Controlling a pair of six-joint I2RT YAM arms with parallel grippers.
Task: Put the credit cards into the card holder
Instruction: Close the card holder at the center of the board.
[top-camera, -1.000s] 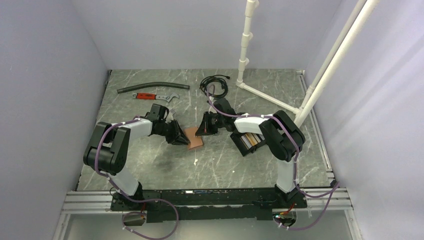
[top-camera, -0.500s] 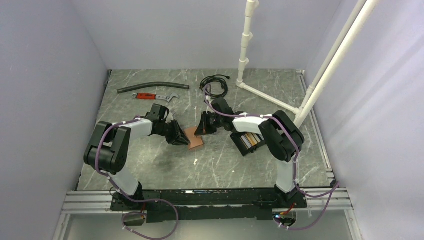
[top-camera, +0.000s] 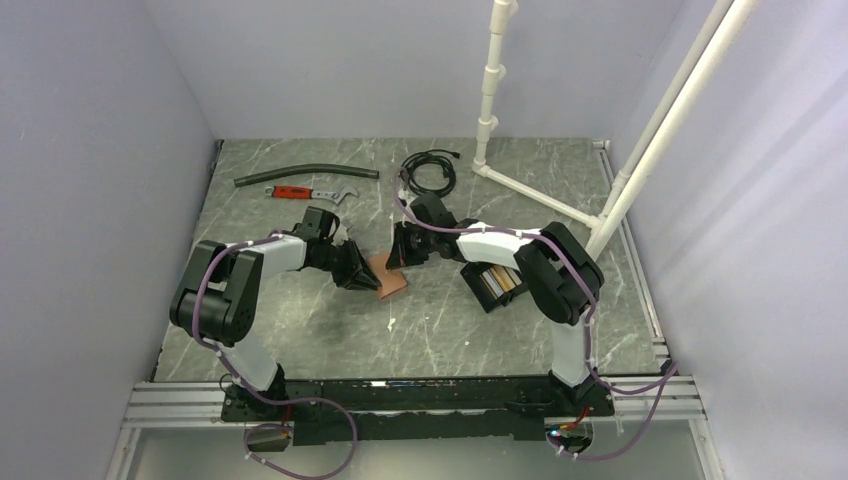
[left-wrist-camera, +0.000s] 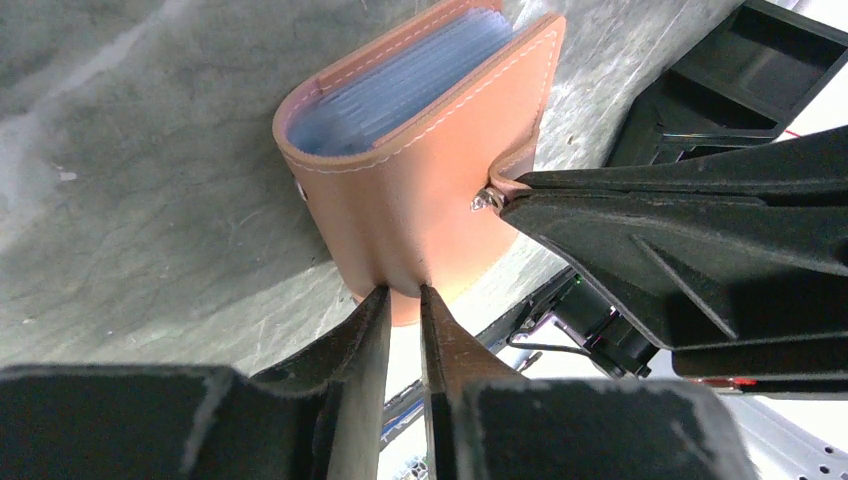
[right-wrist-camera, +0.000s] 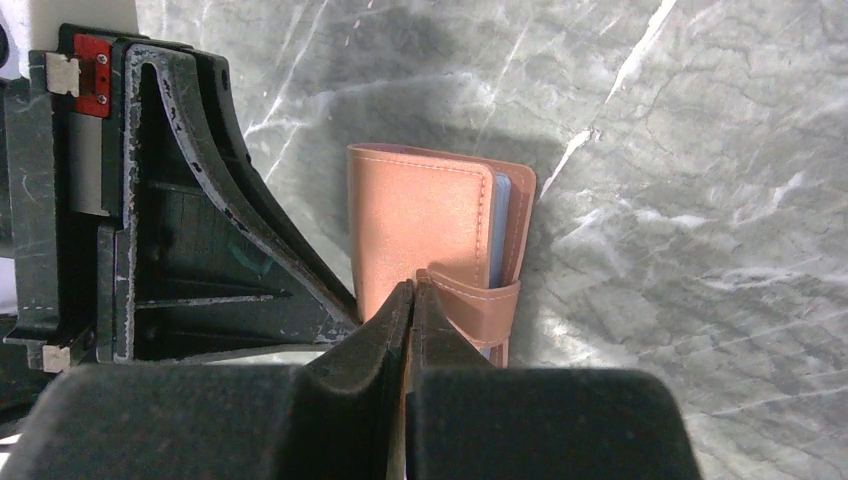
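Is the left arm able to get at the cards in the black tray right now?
Probably not. The left fingers are pinching the wallet, and the right arm lies across the black tray, over part of the cards.

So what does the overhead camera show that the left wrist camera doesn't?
Only overhead: the cards, in a black tray half under the right arm, plus a wrench, hose and coiled cable at the back. Only the left wrist: bluish layers inside the wallet and its metal snap. Both: the brown wallet on the table, left fingers pinching one edge, right fingers closed on its strap.
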